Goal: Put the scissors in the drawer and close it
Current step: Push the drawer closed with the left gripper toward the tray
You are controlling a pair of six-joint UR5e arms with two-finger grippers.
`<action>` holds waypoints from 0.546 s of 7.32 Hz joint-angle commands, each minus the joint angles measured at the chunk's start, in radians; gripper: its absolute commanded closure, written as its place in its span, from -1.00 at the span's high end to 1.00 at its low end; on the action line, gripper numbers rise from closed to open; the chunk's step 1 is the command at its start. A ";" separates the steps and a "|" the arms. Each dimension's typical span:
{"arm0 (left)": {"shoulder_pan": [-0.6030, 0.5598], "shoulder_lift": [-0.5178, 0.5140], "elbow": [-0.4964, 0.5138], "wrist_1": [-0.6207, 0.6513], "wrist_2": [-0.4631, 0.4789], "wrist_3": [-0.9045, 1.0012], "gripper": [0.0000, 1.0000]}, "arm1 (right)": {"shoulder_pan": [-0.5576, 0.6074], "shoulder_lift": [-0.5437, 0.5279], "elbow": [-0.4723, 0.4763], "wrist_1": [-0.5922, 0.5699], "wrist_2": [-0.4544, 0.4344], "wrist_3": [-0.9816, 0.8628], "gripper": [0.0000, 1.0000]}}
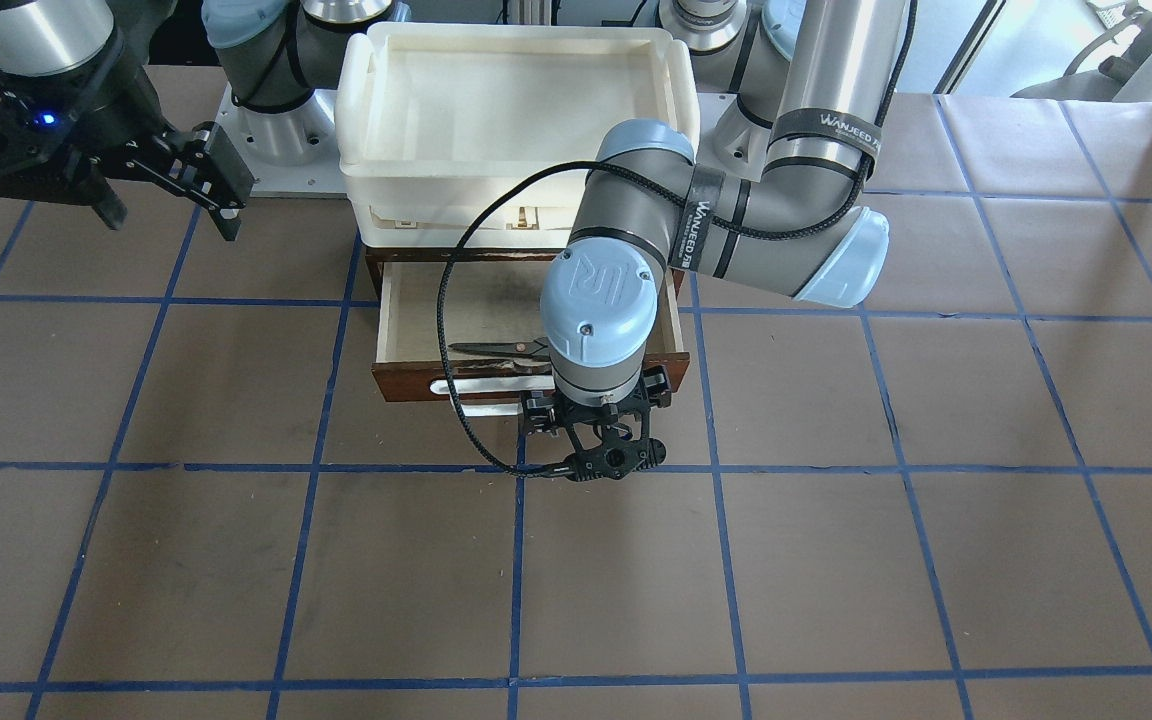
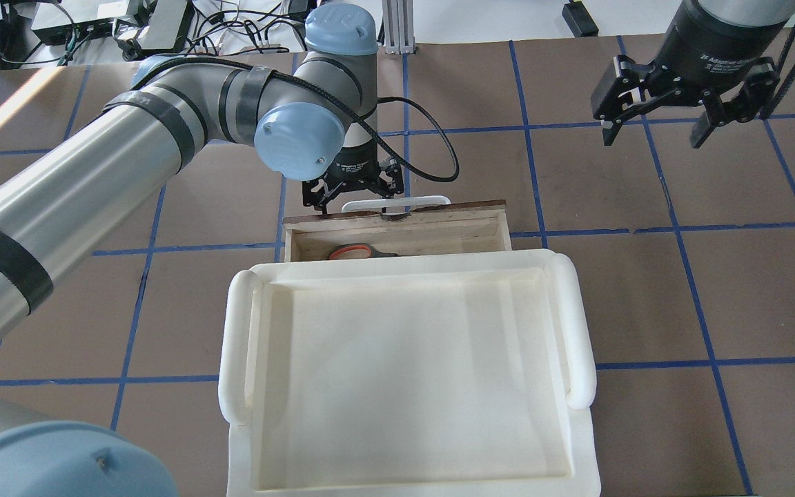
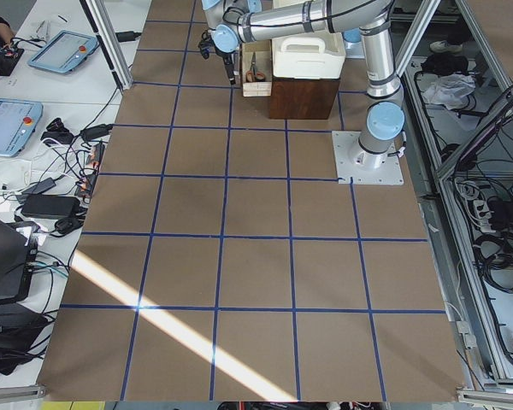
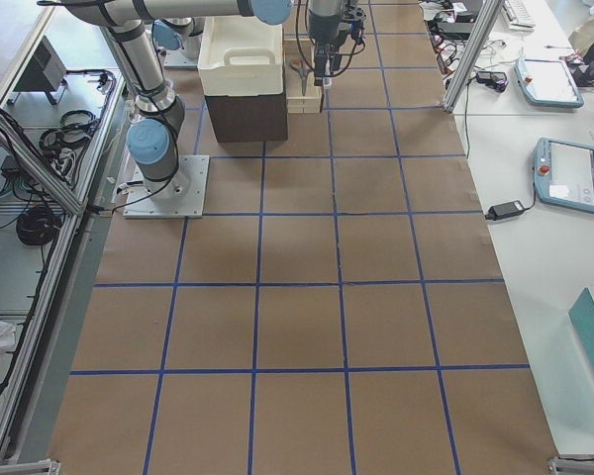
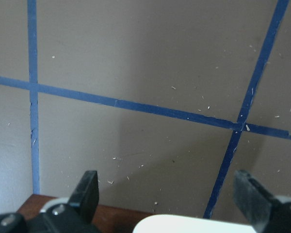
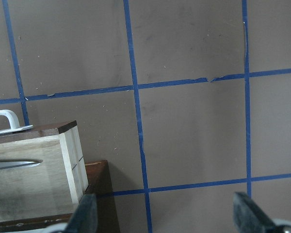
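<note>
The dark brown drawer (image 2: 439,231) stands pulled out from under the cream tray, its pale inside showing. The scissors (image 2: 359,251) lie flat in it, orange-lined handles to the overhead view's left; they also show in the front view (image 1: 496,349) and a blade tip in the right wrist view (image 6: 17,164). My left gripper (image 2: 352,197) points down at the drawer's front, open and empty, over the white bar handle (image 2: 397,202). In the left wrist view its fingers (image 5: 87,191) stand wide apart with the handle (image 5: 184,224) between them. My right gripper (image 2: 653,138) hangs open and empty, well off to the side.
A large cream-white plastic tray (image 2: 577,331) sits on the dark cabinet (image 3: 303,98) that holds the drawer. The table is brown with blue tape lines (image 1: 716,467). The left arm's black cable (image 1: 451,330) loops over the drawer.
</note>
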 commanded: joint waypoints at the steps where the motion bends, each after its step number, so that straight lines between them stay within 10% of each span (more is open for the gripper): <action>1: -0.001 0.019 -0.002 -0.071 0.000 0.000 1.00 | 0.000 0.000 0.002 0.000 0.004 0.000 1.00; 4: -0.004 0.022 -0.014 -0.146 -0.023 0.000 1.00 | 0.000 0.000 0.002 0.000 0.003 0.000 1.00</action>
